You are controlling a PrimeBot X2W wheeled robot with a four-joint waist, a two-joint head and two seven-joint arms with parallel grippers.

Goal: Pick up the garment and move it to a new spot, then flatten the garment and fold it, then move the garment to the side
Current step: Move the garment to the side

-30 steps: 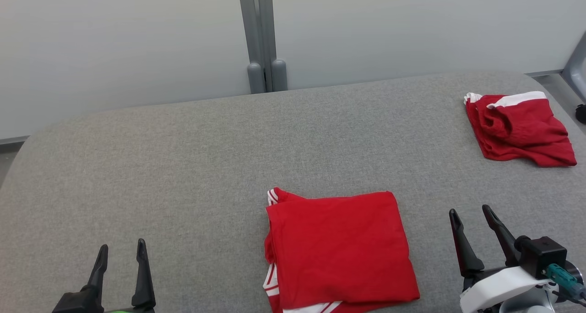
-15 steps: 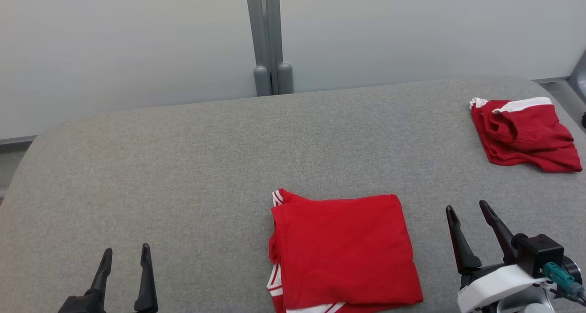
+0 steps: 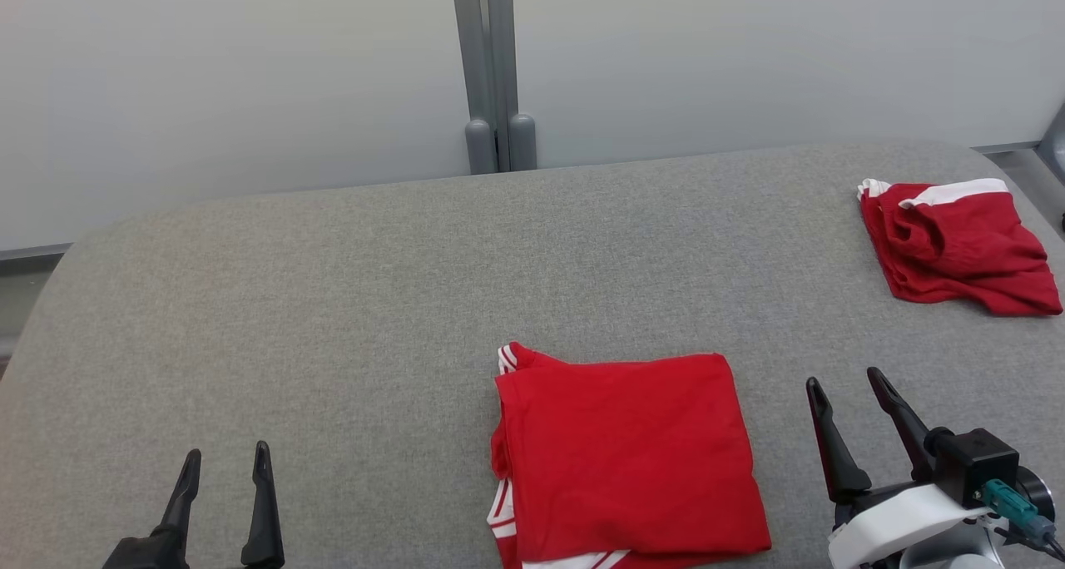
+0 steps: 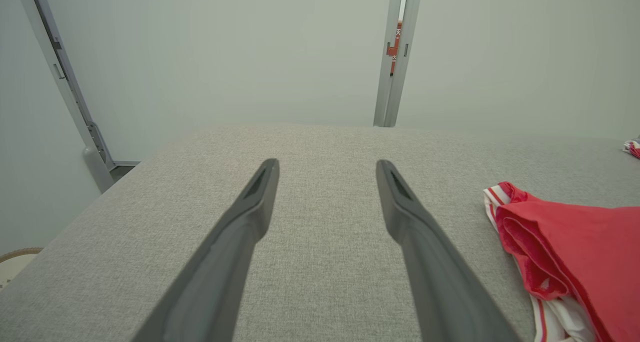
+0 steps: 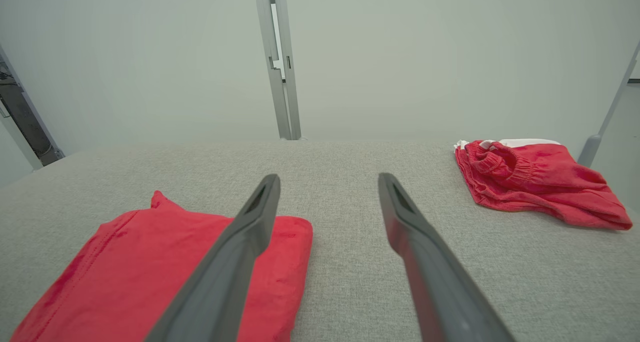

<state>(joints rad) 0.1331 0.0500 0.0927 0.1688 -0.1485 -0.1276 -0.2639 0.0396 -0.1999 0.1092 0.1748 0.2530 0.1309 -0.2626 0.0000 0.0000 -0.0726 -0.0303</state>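
Observation:
The garment (image 3: 624,452) is red with white stripes and lies folded into a rough square near the front middle of the grey padded table (image 3: 333,303). It also shows at the right of the left wrist view as the garment (image 4: 575,247), and at the lower left of the right wrist view as the garment (image 5: 165,267). My left gripper (image 3: 227,451) hovers open far to its left, fingers empty, as the left gripper (image 4: 327,163) confirms. My right gripper (image 3: 842,378) stands open just right of the garment without touching it, and the right gripper (image 5: 328,177) holds nothing.
A second red garment (image 3: 957,249) with a white band lies bunched near the table's far right edge, also seen as the second red garment (image 5: 535,182). A grey post (image 3: 495,70) stands against the pale wall behind the table. The table's corners are rounded.
The whole head view has shifted slightly right and down, so the camera moved. Both grippers stay open and empty, and the garment lies as before.

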